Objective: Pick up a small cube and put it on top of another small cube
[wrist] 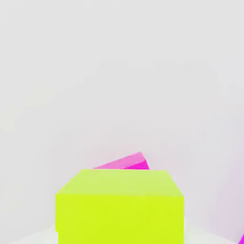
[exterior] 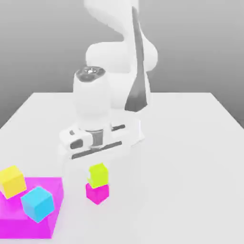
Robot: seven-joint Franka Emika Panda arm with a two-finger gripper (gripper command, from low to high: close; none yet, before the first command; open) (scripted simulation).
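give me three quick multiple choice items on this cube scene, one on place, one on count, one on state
1. Where is the lime cube?
A. on the small magenta cube
B. on the flat magenta block
C. on the bare table

2. How many cubes sit on the flat magenta block?
A. one
B. two
C. three

3. How does the lime cube stand on the cube below it?
A. squarely aligned
B. turned slightly askew
C. fallen beside it

Answers:
1. A, it rests directly on the small magenta cube.
2. B, the yellow cube and the cyan cube.
3. B, a magenta corner juts past the lime cube in the hand view.
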